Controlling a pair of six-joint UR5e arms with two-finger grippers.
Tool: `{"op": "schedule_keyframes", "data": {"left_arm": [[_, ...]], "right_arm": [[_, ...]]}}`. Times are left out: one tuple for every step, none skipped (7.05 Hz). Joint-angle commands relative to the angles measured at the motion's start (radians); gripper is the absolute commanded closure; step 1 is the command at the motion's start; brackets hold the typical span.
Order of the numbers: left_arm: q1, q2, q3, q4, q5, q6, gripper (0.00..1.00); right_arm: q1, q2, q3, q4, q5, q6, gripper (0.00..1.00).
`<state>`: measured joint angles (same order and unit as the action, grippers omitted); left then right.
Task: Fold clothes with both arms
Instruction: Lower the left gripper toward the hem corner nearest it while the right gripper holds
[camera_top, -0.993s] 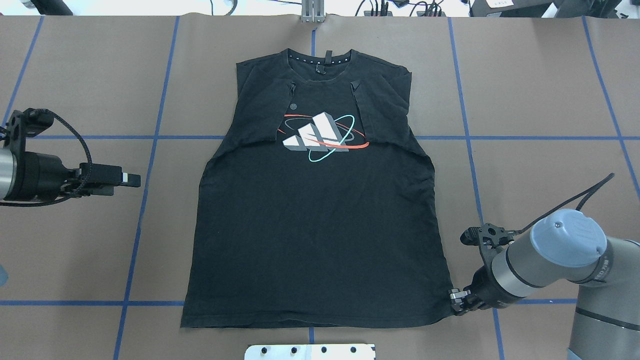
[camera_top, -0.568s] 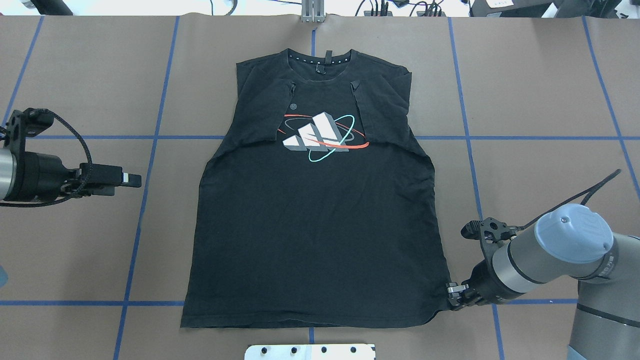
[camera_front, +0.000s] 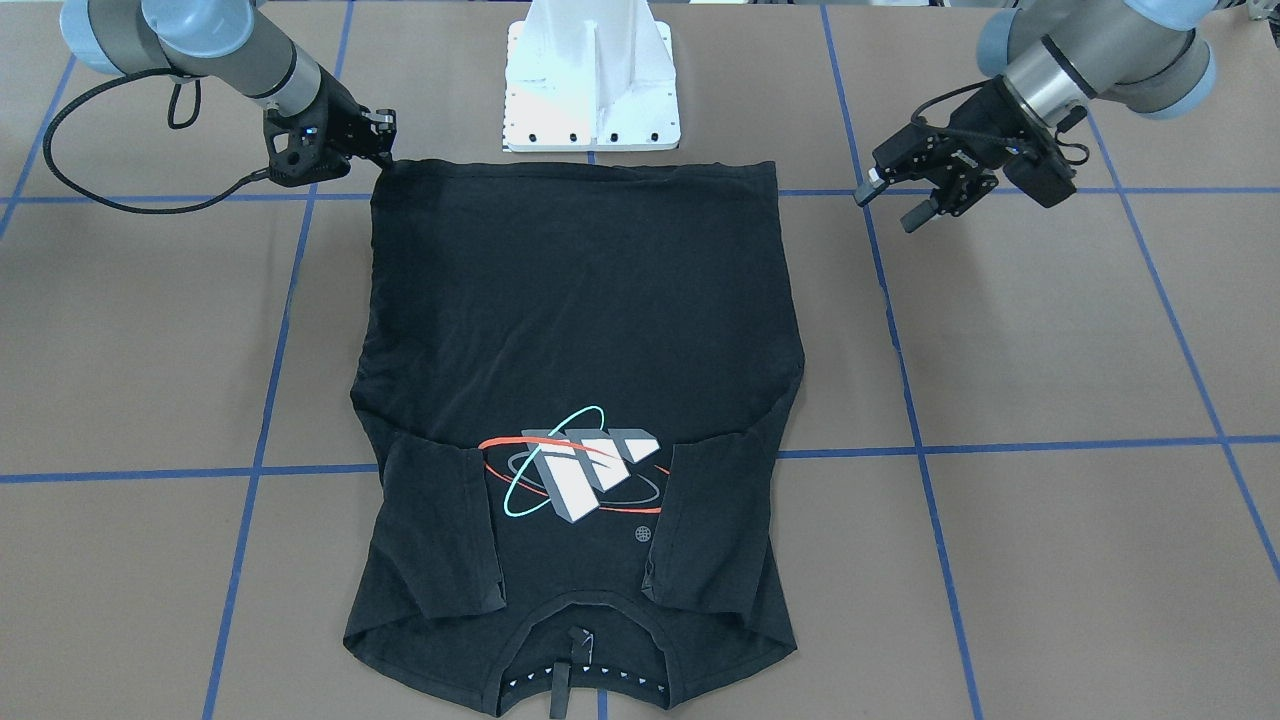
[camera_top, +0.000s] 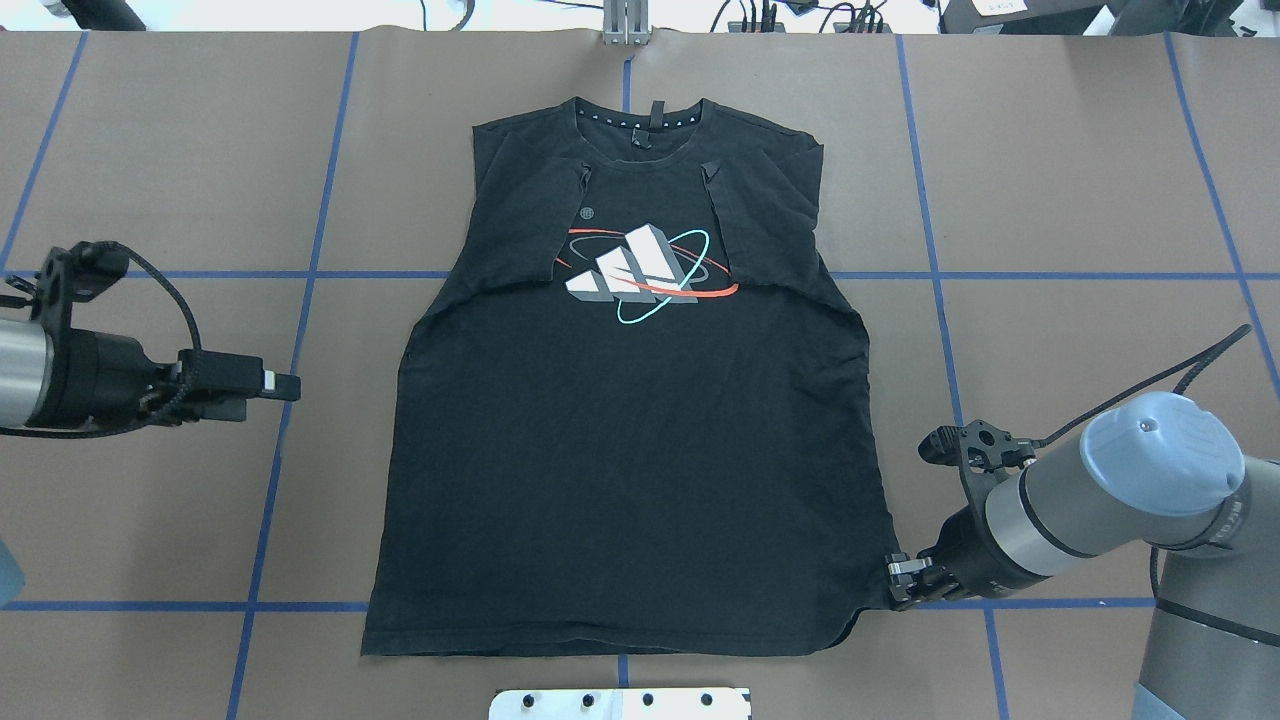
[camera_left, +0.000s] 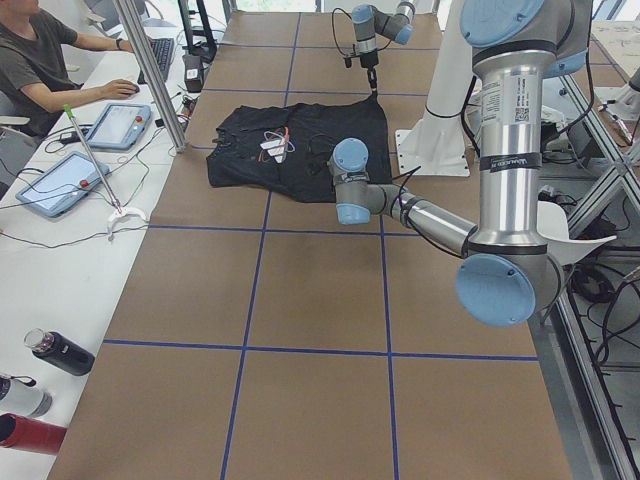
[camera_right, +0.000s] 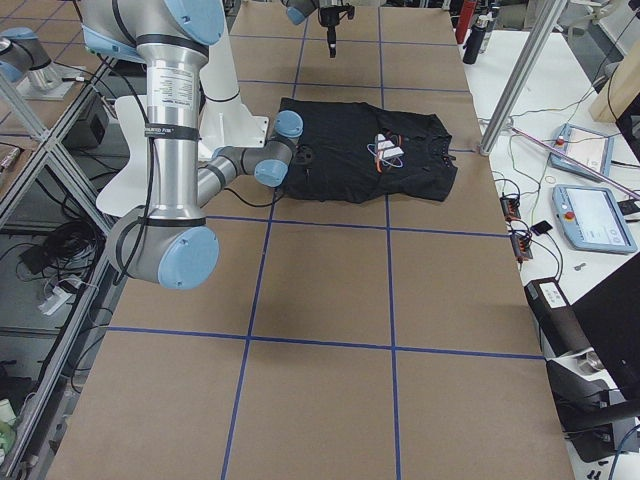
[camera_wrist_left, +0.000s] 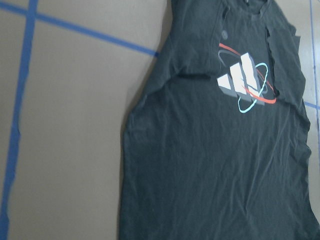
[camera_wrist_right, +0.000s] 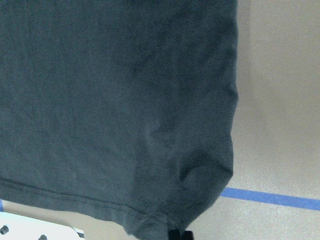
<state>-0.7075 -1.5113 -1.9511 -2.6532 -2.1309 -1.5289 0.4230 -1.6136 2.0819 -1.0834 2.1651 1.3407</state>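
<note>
Brown paper-covered table (camera_top: 150, 500): black soft-fabric T-shirt (camera_top: 630, 450) lies flat, print up. The black two-finger right gripper (camera_top: 897, 582) is clamped on its hem corner; the right wrist view shows fabric bunched there. The front-facing view shows the left gripper (camera_front: 893, 202) with jaws parted, apart from the shirt

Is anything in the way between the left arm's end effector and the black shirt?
Nothing visible. Only bare brown table lies between the open left end effector and the near side edge of the T-shirt.
</note>
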Motion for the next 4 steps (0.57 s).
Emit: {"op": "schedule_keyframes", "data": {"left_arm": [[0.15,-0.003,-0.035,0.001,0.111,-0.156,0.0],[0.202,-0.009,-0.038,0.001,0.152,-0.202,0.0],[0.268,-0.013,-0.048,0.001,0.214,-0.244,0.0],[0.342,-0.015,-0.051,0.001,0.295,-0.275,0.0]], "right_arm": [[0.031,0.011,0.012,0.0,0.007,0.0,1.0],[0.04,0.02,0.01,0.0,0.009,0.0,1.0],[0.045,0.02,0.012,0.0,0.007,0.0,1.0],[0.052,0.021,0.018,0.0,0.007,0.0,1.0]]}}
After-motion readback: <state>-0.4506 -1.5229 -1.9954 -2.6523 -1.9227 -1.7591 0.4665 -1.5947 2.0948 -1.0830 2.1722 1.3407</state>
